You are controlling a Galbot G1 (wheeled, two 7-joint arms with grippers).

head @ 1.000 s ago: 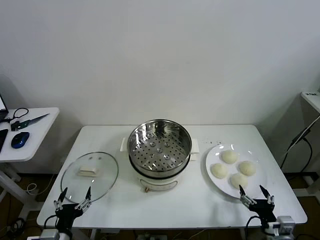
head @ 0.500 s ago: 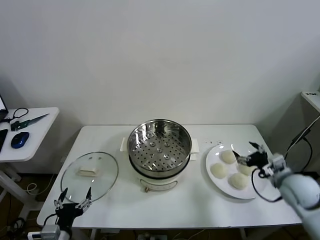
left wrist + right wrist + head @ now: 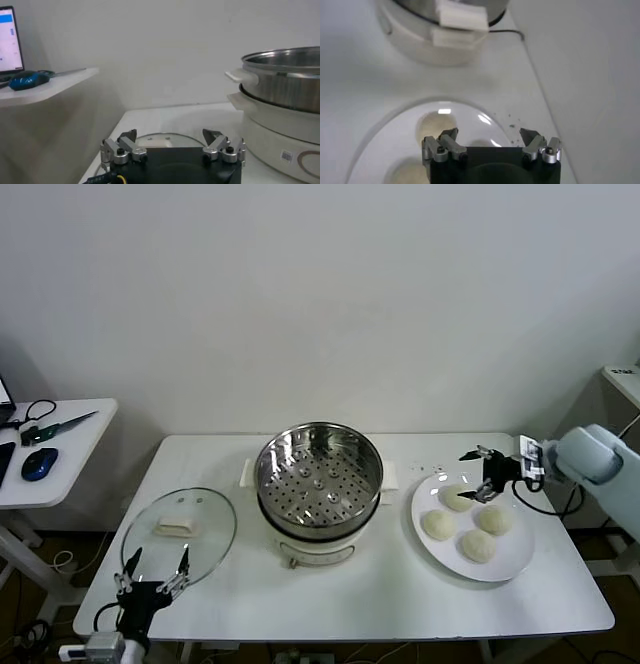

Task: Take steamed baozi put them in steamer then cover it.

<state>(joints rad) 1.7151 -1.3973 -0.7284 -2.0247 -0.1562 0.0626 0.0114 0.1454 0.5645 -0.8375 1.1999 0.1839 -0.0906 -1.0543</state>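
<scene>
With its fingers spread wide, the right gripper [image 3: 481,474] hovers over the rearmost steamed baozi [image 3: 459,497] on the plate [image 3: 508,562] near the table's right edge, and I think it should descend straight, centred, and close gently.

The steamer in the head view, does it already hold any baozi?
No, the steamer shows only its bare perforated tray; all four baozi lie on the white plate.

Our right arm reaches in from right edge of head view, mid-height; right gripper [image 3: 480,474] points toward frame centre, fingers [image 3: 470,454] spread wide. Our left gripper [image 3: 152,577] sits low at lower left, fingers apart, holding nothing.
</scene>
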